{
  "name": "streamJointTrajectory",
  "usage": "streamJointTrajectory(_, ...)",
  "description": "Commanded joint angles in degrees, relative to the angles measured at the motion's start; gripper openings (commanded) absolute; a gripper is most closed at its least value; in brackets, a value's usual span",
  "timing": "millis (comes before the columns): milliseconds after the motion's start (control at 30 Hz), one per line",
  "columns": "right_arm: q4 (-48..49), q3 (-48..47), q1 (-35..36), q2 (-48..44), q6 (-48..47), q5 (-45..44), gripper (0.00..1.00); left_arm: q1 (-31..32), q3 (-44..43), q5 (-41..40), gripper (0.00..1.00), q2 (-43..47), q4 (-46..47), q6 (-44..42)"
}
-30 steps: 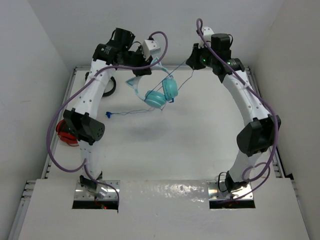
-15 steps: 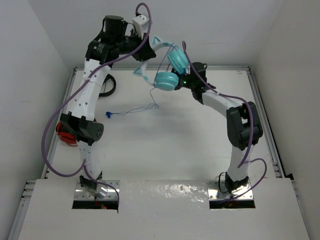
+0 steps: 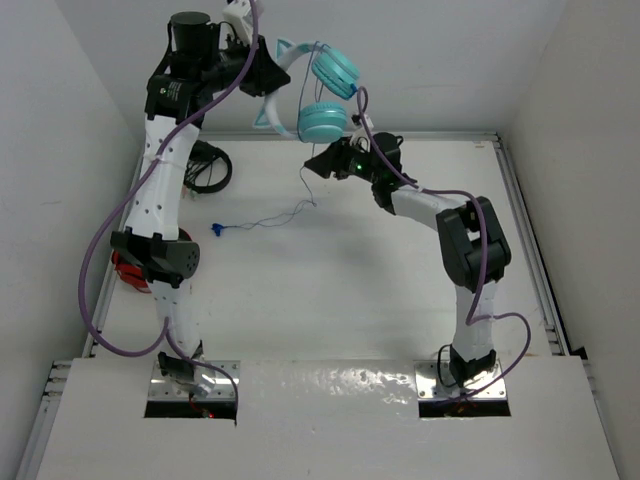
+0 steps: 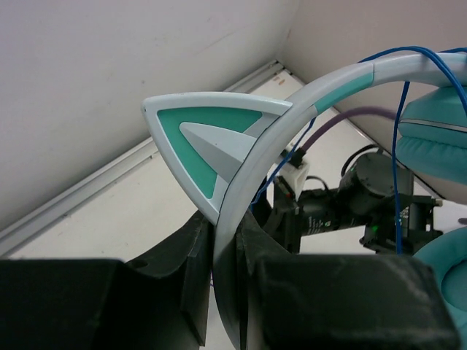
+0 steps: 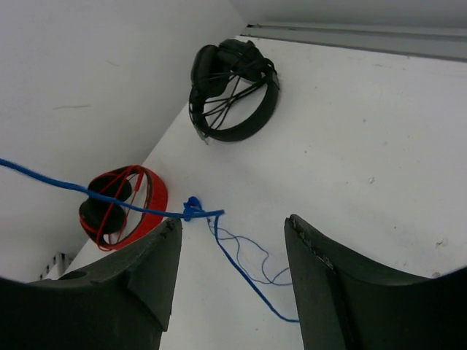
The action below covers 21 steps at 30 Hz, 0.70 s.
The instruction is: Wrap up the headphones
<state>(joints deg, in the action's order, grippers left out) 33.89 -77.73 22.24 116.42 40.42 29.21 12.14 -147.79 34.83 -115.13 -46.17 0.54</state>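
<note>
The headphones hang high at the back of the top view, two teal earcups (image 3: 322, 120) to the right of a pale headband (image 3: 283, 62) with cat ears. My left gripper (image 3: 262, 80) is shut on that headband; the left wrist view shows the band (image 4: 252, 157) clamped between the jaws of my left gripper (image 4: 226, 248). The thin blue cable (image 3: 290, 211) drops from the earcups to the table and ends in a blue plug (image 3: 215, 229). My right gripper (image 3: 322, 165) sits just under the earcups. It (image 5: 233, 222) stands open, and the cable (image 5: 244, 273) runs loose past its fingers, ungripped.
Black headphones (image 3: 205, 165) lie at the back left of the table and show in the right wrist view too (image 5: 233, 91). Red headphones (image 3: 130, 265) rest by the left edge (image 5: 120, 204). White walls close in the table on three sides.
My left arm has raised the headphones higher and further back. My right gripper has opened, let the cable go, and swung left and down to below the earcups.
</note>
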Motion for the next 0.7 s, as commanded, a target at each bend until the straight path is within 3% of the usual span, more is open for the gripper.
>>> streamJointTrajectory(0, 1.3, 0.0, 1.0, 2.2, -1.6, -5.2, 0.58, -0.2, -4.3, -0.4, 0.00, 2.6, 5.2, 3.2)
streamJointTrajectory(167, -2.5, -8.0, 2.8, 9.7, -2.5, -5.0, 0.59, -0.3, -4.9, -1.2, 0.00, 1.9, 6.8, 5.3)
streamJointTrajectory(333, -3.8, -7.7, 4.7, 11.0, -4.5, -7.4, 0.56, -0.8, -4.0, -1.7, 0.00, 1.8, 7.2, 5.5)
streamJointTrajectory(367, -3.9, -7.2, 4.7, 11.1, -4.6, -8.5, 0.51, -0.8, -4.0, -1.8, 0.00, 1.8, 7.1, 5.4)
streamJointTrajectory(500, -5.9, -7.3, 5.2, 12.4, -5.4, -10.9, 0.10, -2.1, -4.0, -3.5, 0.00, 1.6, 8.4, 8.7)
streamJointTrajectory(600, -8.2, -4.3, 6.2, 10.2, -6.3, -10.9, 0.00, -5.5, -1.9, -6.8, 0.00, 1.3, 10.3, 14.3)
streamJointTrajectory(667, -8.0, 0.6, 8.8, 6.2, -7.6, -9.7, 0.00, -8.4, -0.1, -10.0, 0.00, 0.9, 10.6, 17.5)
